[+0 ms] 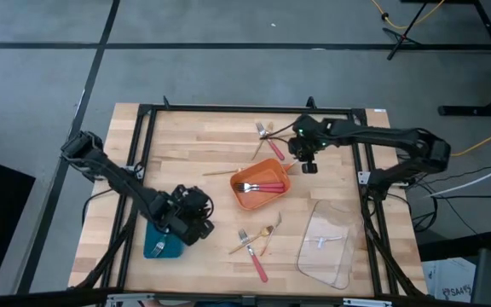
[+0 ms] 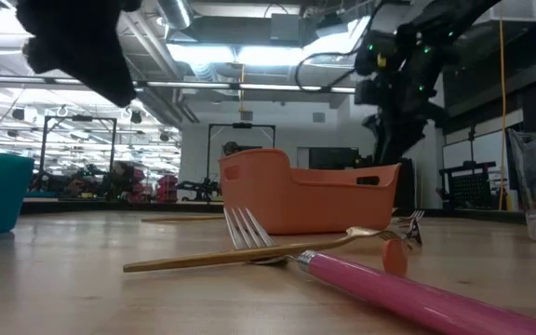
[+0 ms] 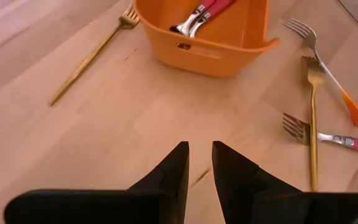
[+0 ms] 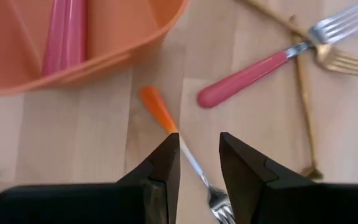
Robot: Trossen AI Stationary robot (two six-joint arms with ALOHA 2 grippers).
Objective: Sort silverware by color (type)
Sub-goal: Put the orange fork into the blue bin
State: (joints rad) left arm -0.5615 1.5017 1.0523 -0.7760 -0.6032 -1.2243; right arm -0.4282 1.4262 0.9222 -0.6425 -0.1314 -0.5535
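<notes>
The right hand hangs low over the pale butcher-block wooden table just beyond the orange plastic tray, its two dark, wedge-shaped fingers parted by a narrow gap and pinching nothing; directly below that gap lies a slim silver fork with an orange handle, apparently untouched. Beside it rest a silver fork with a glossy pink-red handle and a thin all-gold fork, crossing one another. The left hand hovers next to the teal-blue plastic tray at the table's near left, its matte black fingers slightly apart and empty. Two pink-handled forks lie together inside the orange tray, which is smooth-walled with rounded corners. A lone gold fork lies flat left of it. Nearer the front edge, a pink-handled fork, a gold fork and an orange-tipped fork sit in a loose cluster. A clear plastic tray stands at the near right.
</notes>
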